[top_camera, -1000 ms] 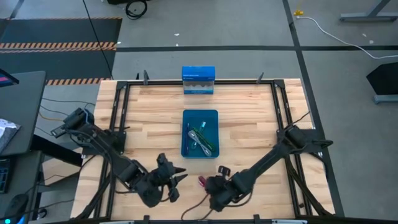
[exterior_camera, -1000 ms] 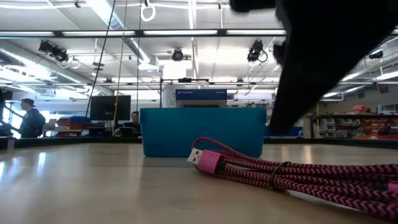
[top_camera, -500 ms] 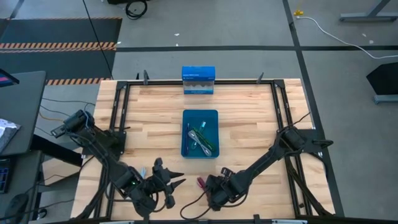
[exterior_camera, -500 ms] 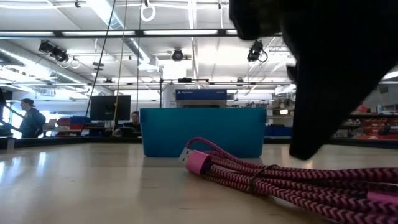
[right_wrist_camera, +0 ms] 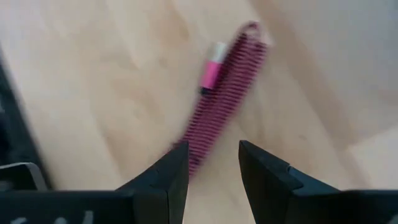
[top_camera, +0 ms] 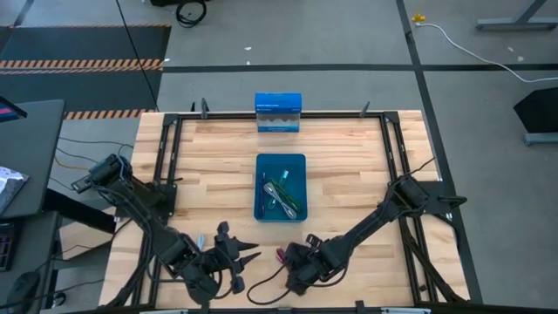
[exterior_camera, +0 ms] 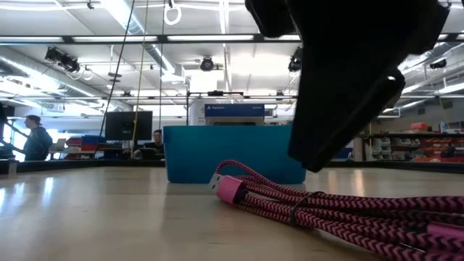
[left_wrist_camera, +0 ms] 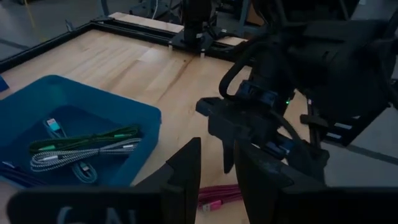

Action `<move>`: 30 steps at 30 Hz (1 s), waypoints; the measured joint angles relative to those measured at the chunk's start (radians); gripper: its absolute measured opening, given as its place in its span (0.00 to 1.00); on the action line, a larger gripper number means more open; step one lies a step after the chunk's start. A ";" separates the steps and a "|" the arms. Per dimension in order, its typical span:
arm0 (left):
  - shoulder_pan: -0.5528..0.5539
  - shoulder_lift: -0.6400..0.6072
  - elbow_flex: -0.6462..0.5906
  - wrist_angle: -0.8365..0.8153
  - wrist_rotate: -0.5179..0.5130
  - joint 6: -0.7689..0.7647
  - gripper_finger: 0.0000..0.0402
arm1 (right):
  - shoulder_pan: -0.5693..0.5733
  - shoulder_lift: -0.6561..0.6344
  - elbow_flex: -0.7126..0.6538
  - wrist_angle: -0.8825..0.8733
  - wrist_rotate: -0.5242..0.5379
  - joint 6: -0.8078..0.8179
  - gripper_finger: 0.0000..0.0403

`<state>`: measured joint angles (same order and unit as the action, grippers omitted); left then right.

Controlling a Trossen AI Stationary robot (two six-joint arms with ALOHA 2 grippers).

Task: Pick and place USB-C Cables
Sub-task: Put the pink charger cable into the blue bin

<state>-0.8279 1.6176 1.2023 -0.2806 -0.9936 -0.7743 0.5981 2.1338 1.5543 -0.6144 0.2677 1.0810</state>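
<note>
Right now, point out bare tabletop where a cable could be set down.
Bare: the wooden table on both sides of the blue plastic bin, between the black frame rails. Crowded: the near edge, where both grippers flank the magenta braided cable.

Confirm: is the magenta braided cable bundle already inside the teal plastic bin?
No, the magenta braided cable bundle lies on the wooden table, in front of the teal plastic bin.

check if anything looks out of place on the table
One magenta-red cable lies loose on the wood near the front edge, outside the blue bin holding the others. The open right pincer hovers over it.
</note>
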 joint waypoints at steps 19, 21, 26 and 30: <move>-0.007 0.000 0.000 0.037 0.003 0.000 0.26 | -0.032 0.009 0.001 0.066 0.033 -0.053 0.36; -0.007 0.000 0.000 0.037 0.003 0.000 0.26 | -0.039 0.009 0.001 0.066 0.038 -0.070 0.36; -0.007 0.000 0.000 0.037 0.003 0.001 0.26 | -0.065 0.009 0.000 0.066 0.049 -0.104 0.36; -0.007 -0.001 0.000 0.037 0.003 0.001 0.26 | -0.081 0.009 0.000 0.068 0.057 -0.121 0.36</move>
<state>-0.8345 1.6169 1.2022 -0.2436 -0.9905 -0.7734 0.5167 2.1429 1.5543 -0.5467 0.3246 0.9598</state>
